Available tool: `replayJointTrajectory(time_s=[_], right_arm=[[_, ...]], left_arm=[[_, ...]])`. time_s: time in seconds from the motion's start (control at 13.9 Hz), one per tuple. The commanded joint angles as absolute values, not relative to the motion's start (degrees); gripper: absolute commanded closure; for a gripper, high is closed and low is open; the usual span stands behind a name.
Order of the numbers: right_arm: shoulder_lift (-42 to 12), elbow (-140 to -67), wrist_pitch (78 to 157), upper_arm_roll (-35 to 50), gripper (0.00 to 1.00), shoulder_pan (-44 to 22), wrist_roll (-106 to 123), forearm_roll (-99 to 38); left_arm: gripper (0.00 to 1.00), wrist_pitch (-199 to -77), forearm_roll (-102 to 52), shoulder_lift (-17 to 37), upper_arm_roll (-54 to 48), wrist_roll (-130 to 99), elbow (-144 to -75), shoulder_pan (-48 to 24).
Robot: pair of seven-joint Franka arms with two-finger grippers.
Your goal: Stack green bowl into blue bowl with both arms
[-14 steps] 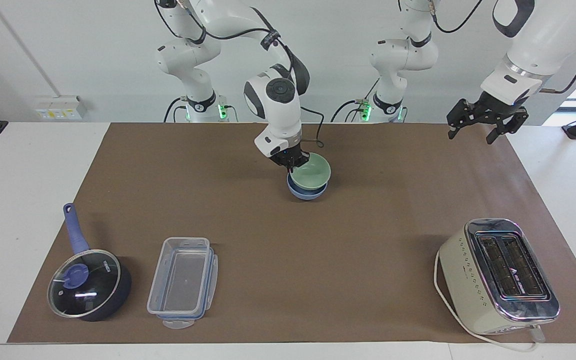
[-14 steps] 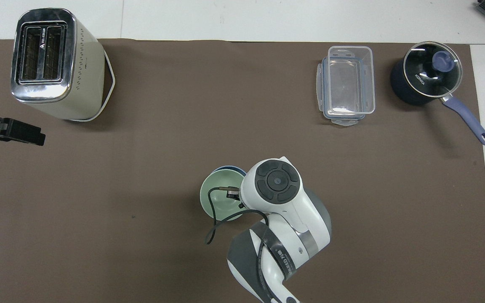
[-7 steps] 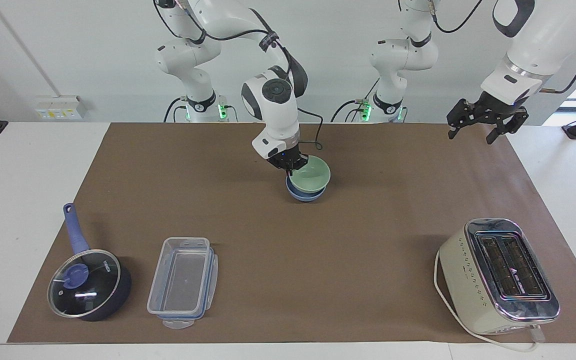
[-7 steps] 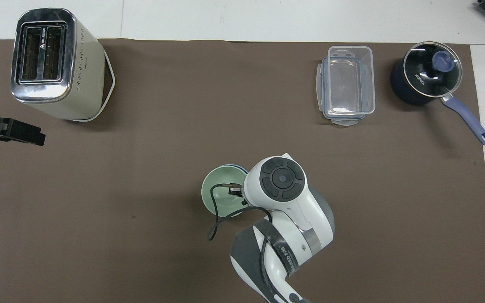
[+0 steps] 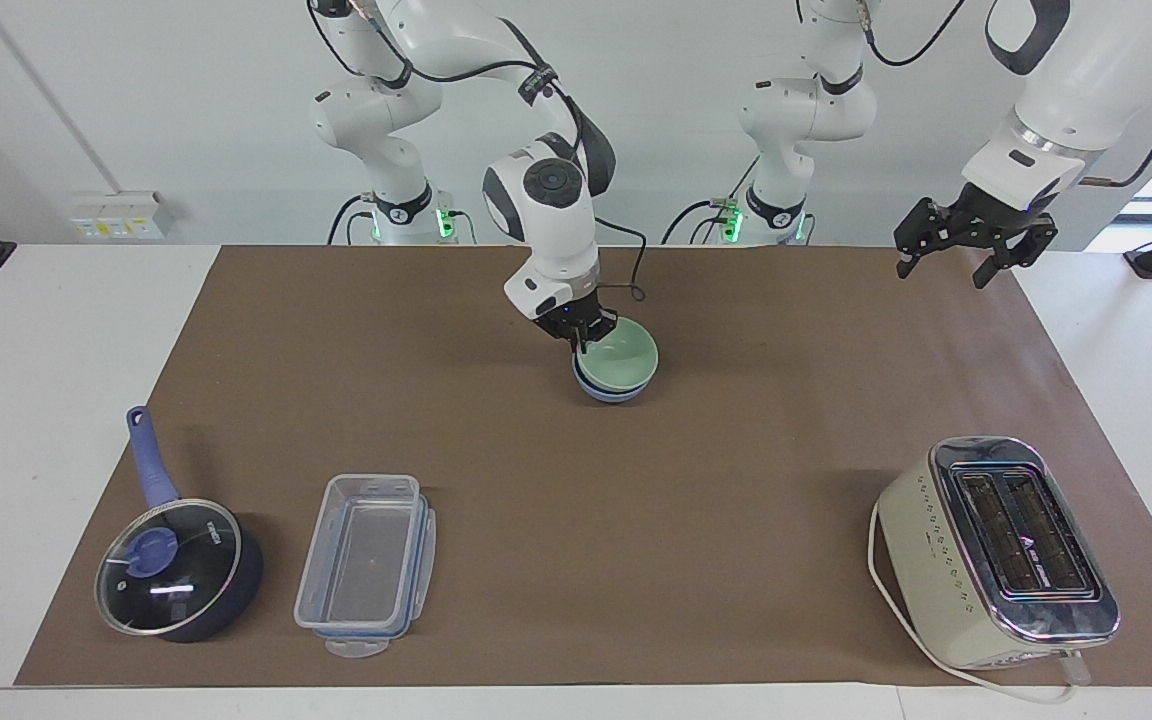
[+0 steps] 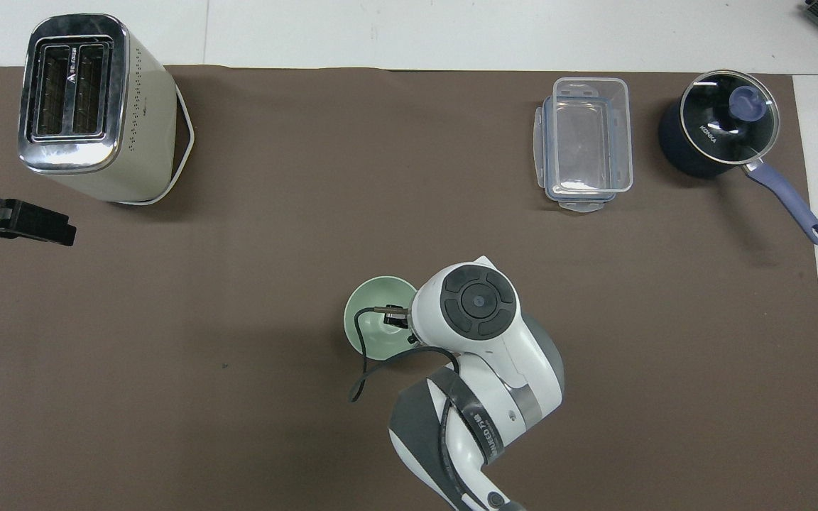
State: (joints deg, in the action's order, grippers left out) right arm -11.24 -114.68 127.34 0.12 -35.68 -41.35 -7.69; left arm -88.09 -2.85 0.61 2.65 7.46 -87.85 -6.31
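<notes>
The green bowl (image 5: 622, 358) (image 6: 372, 318) sits nested in the blue bowl (image 5: 608, 394), in the middle of the brown mat close to the robots. Only a thin band of the blue bowl shows under it in the facing view, and the overhead view hides it. My right gripper (image 5: 584, 337) is starting to open at the green bowl's rim, on the edge toward the right arm's end. The right arm's wrist (image 6: 476, 305) covers that gripper from above. My left gripper (image 5: 971, 256) (image 6: 25, 223) waits open in the air over the mat's edge at the left arm's end.
A cream toaster (image 5: 996, 550) (image 6: 89, 106) stands farther from the robots at the left arm's end. A clear plastic container (image 5: 366, 565) (image 6: 585, 142) and a dark blue lidded saucepan (image 5: 176, 570) (image 6: 718, 131) sit at the right arm's end.
My right gripper has started to let go of the green bowl, which hung tilted over the blue bowl, and now sits inside it. The left arm has not moved.
</notes>
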Motion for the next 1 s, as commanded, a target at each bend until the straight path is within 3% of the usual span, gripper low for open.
replayJointTrajectory(time_s=[0.0,0.14,0.22,0.29,0.36,0.43,0.93], right_arm=[[-11.3,-115.1,128.8,0.3,0.76,-35.2,-39.7,-8.7],[-11.3,-114.8,128.8,0.3,0.72,-35.2,-40.0,-8.6],[-11.4,-114.4,128.8,0.3,0.61,-35.2,-40.0,-8.4],[-11.3,-114.0,128.8,0.1,0.38,-34.9,-39.9,-7.7],[-10.7,-113.5,128.6,-0.3,0.07,-34.5,-39.8,-7.3],[-10.0,-112.8,127.9,-0.5,0.00,-33.5,-39.6,-6.6],[-4.0,-106.3,119.5,-0.4,0.00,-21.0,-32.4,-1.0]], left_arm=[[0.00,-86.8,-1.8,0.8,2.1,7.8,-86.8,-5.5],[0.00,-86.8,-1.8,0.8,2.1,7.8,-86.8,-5.6],[0.00,-86.9,-1.8,0.8,2.1,7.8,-86.8,-5.6],[0.00,-86.9,-1.8,0.8,2.1,7.8,-86.8,-5.6],[0.00,-86.9,-1.8,0.8,2.1,7.8,-86.8,-5.6],[0.00,-86.8,-1.8,0.8,2.1,7.8,-86.8,-5.6],[0.00,-86.8,-1.8,0.8,2.1,7.7,-86.8,-5.6]])
